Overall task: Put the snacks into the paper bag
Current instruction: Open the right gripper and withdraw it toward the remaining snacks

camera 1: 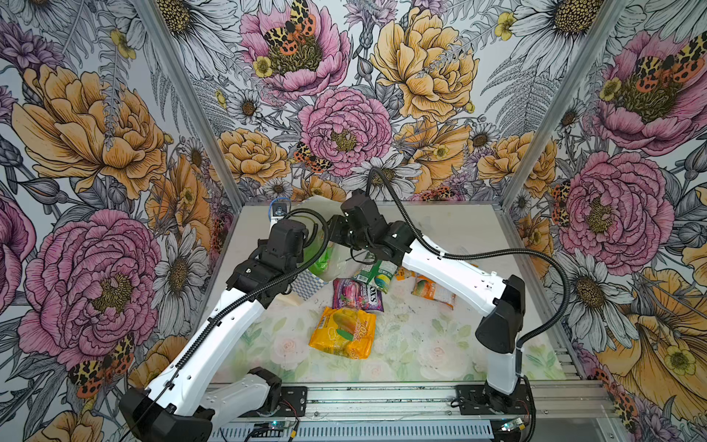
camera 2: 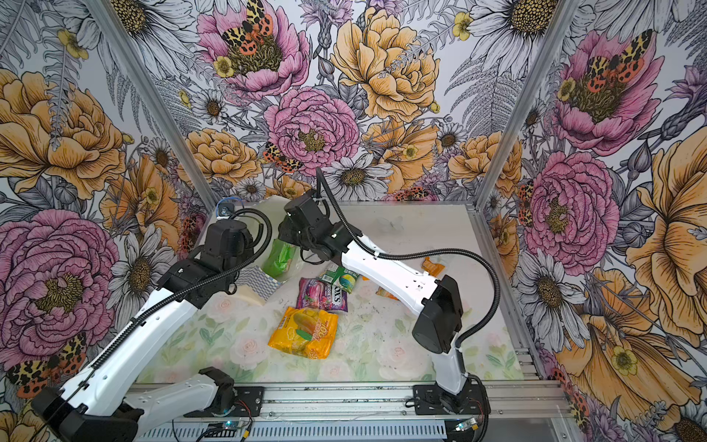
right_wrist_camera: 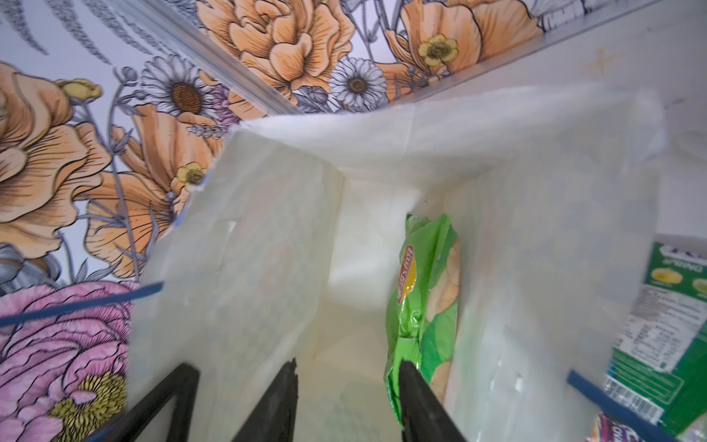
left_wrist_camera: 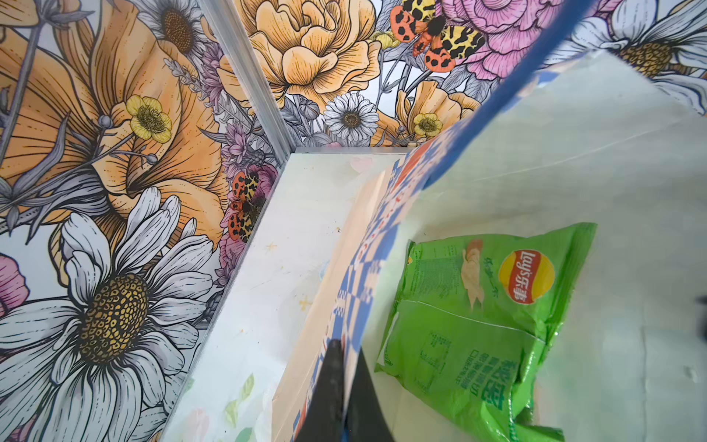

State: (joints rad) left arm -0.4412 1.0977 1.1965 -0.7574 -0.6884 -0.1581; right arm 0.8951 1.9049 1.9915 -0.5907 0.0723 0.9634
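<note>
Floral tabletop (camera 1: 421, 344) bears paper bag (camera 1: 306, 285), yellow packet (camera 1: 342, 333), purple packet (camera 1: 355, 294), green-white packet (camera 1: 377, 277), orange-white packet (camera 1: 432, 291)

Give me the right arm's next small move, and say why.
Probably draw the right gripper straight back out of the paper bag. Its jaws stand apart, and the green chip packet lies inside the bag beside one finger, seemingly released. The left gripper pinches the bag's checkered wall, and the purple-pink packet waits on the table.
</note>
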